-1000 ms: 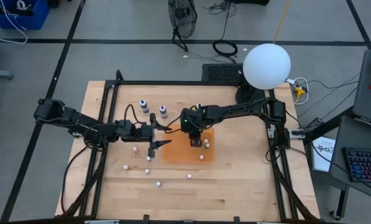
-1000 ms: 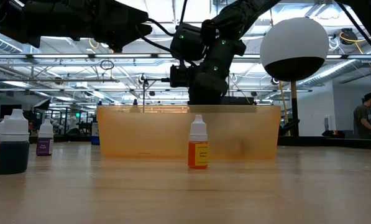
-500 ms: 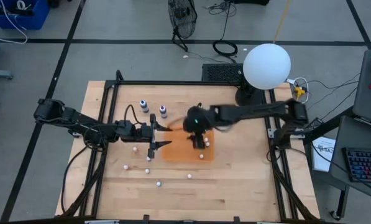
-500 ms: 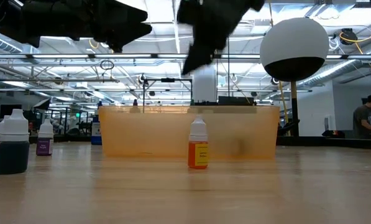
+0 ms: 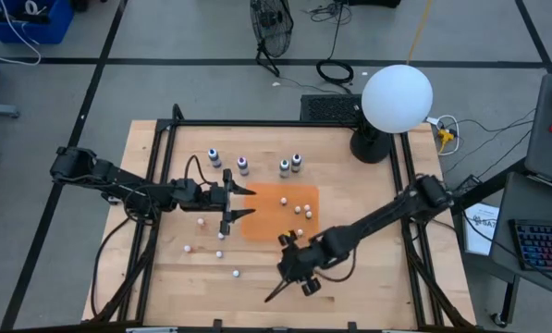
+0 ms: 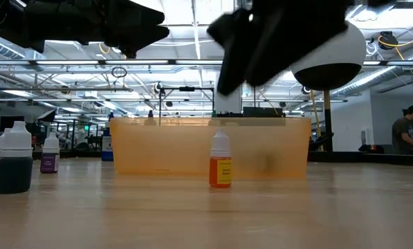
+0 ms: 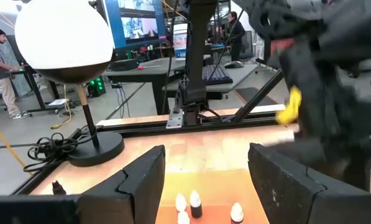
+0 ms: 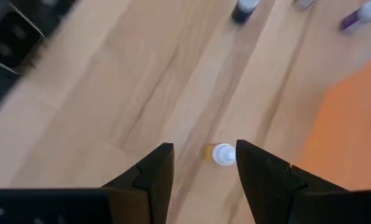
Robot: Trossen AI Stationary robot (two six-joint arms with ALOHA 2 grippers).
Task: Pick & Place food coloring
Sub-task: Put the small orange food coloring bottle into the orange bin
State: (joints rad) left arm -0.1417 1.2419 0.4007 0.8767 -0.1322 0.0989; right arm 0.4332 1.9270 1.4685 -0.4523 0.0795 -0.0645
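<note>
Several food coloring bottles stand upright on the wood beyond the orange tray [image 5: 266,217]: a dark blue one [image 5: 214,155], a purple one [image 5: 242,165] and two more [image 5: 284,166] [image 5: 296,162]. My left gripper [image 5: 243,204] hangs open and level at the tray's left edge, nothing between its fingers [image 7: 145,180]. My right gripper [image 5: 289,277] is open near the table's front, slanting down over bare wood. In the right wrist view, a small white-capped yellow bottle [image 8: 221,154] stands on the wood ahead of its fingers, untouched.
Small white-capped bottles stand in the tray [image 5: 306,210] [image 7: 195,202]. White-topped bits dot the wood left and in front of the tray [image 5: 219,234] [image 5: 235,274]. One yellow bottle [image 6: 220,164] stands before the tray wall. A globe lamp [image 5: 397,97] stands at the far right.
My right gripper has left the tray, risen a little and swung fast toward the table's near edge, rolling as it went. The two bottles it covered beyond the tray now show. My left gripper has kept still.
</note>
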